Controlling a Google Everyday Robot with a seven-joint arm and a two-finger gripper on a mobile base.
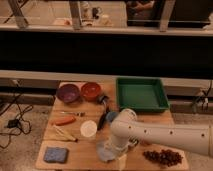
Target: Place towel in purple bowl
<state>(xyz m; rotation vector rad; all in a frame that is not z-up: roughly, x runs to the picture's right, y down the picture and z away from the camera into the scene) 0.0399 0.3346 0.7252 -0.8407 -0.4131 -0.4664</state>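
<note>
The towel (104, 150) is a pale blue-grey crumpled cloth lying on the wooden table (80, 162) near its front edge. My gripper (118, 154) hangs from the white arm (160, 134), which reaches in from the right. The gripper points down at the towel's right edge and touches or nearly touches it. The purple bowl (67, 93) stands empty at the table's back left, far from the gripper.
A red-orange bowl (91, 90) stands next to the purple bowl. A green tray (141, 94) is at the back right. A white cup (88, 129), a black brush (103, 117), a carrot (65, 120), wooden sticks (65, 133), a blue sponge (55, 154) and a dark red pile (162, 156) lie around.
</note>
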